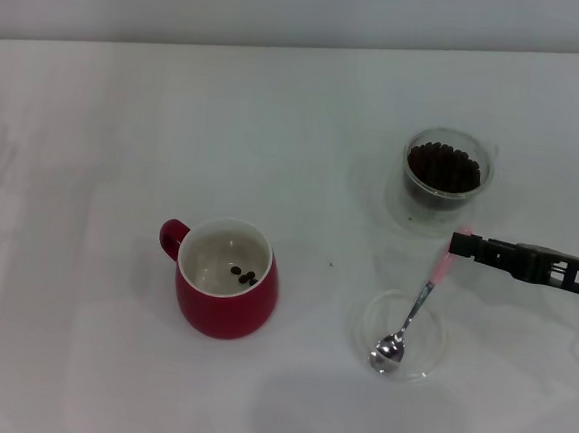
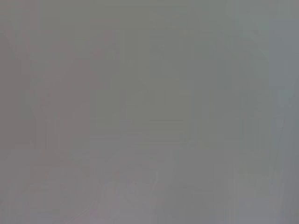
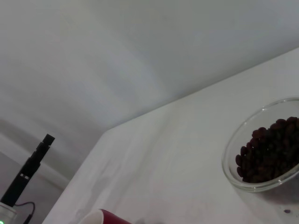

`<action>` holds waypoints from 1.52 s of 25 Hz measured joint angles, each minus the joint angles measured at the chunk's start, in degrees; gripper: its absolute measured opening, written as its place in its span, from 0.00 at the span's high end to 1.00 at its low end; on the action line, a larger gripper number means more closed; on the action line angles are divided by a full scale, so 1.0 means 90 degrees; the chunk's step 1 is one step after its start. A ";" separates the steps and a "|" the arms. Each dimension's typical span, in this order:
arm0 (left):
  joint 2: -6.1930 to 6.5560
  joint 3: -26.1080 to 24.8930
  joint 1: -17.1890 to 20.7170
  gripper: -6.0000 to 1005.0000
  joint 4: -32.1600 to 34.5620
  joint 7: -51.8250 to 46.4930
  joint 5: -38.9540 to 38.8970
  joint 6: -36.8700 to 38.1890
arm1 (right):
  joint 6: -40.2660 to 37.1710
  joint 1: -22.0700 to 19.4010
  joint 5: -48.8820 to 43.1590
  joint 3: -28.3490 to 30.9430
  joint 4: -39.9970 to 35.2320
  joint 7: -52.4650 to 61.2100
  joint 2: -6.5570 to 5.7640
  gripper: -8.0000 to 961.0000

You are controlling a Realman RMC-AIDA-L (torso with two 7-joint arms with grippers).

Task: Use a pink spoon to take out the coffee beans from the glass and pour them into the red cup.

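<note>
The red cup (image 1: 225, 294) stands left of centre with a few coffee beans (image 1: 244, 275) on its cream inside. The glass (image 1: 445, 171), at the back right, holds a heap of coffee beans (image 1: 442, 168). The pink spoon (image 1: 426, 292) leans with its silver bowl resting in a shallow clear dish (image 1: 423, 339). My right gripper (image 1: 464, 244) comes in from the right and is opening at the top of the spoon's pink handle. In the right wrist view the glass (image 3: 243, 179) with its beans (image 3: 271, 149) is close, and the red cup's rim (image 3: 106, 217) just shows. My left gripper shows at the left of the right wrist view.
Everything stands on a white table (image 1: 93, 161) with a pale wall behind. The dish sits in front of the glass, right of the cup. My left gripper shows beyond the table in the right wrist view. The left wrist view shows only blank grey.
</note>
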 joint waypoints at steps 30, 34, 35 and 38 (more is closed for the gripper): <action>0.0001 -0.0027 0.0012 0.12 0.0020 0.0000 -0.0002 0.0010 | -0.0310 -0.0307 0.0612 0.3537 -0.0244 -0.4298 0.0832 0.65; 0.0007 -0.0035 -0.0008 0.13 0.0007 0.0000 0.0000 -0.0022 | -0.0066 -0.0053 0.1511 0.3615 0.0577 -0.6221 0.0887 0.57; 0.0007 -0.0037 -0.0008 0.13 0.0005 0.0000 0.0000 -0.0031 | -0.0061 0.0027 0.1740 0.3615 0.0828 -0.6930 0.0893 0.55; 0.0009 -0.0039 -0.0010 0.13 -0.0003 0.0000 0.0000 -0.0040 | 0.0021 0.0199 0.2197 0.3620 0.1288 -0.8286 0.0910 0.49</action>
